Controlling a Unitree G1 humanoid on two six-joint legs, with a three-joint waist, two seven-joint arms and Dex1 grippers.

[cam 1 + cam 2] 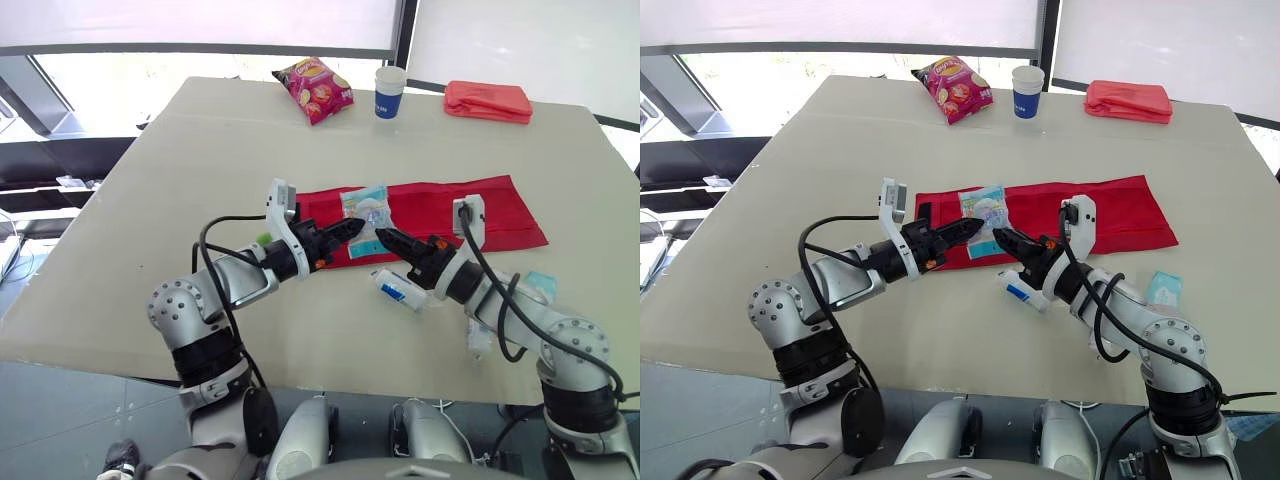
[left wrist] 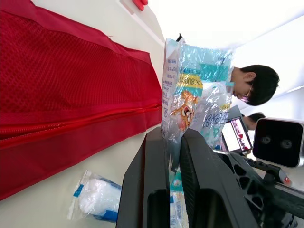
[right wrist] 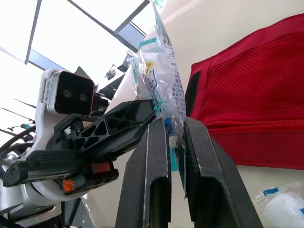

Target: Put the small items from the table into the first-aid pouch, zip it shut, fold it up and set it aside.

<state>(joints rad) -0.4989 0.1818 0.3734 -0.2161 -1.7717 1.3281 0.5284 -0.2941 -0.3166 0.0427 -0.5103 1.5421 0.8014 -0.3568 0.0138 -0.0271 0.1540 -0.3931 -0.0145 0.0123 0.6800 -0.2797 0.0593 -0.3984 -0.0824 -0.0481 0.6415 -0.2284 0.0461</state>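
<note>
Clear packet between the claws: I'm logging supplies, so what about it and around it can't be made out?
Packet label: too small in the eye views, creased in the left wrist view.
Pouch zipper below it: covered by left claw and right claw, eye views.
Wrapper by right forearm: partly behind that arm.

Frame-left half of beige tabletop (image 1: pixel 130 210) bare, wide approach. Frame ctr blocked: left gripper (image 1: pixel 355 228) & right gripper (image 1: pixel 383 237) both pinching clear plastic packet (image 1: pixel 366 205) over left end of red fabric pouch (image 1: pixel 500 205). Wrapped white gauze roll (image 1: pixel 398 289) just below right gripper. Top ctr: red crisp bag (image 1: pixel 313 89), blue-white paper cup (image 1: pixel 390 91).
</note>
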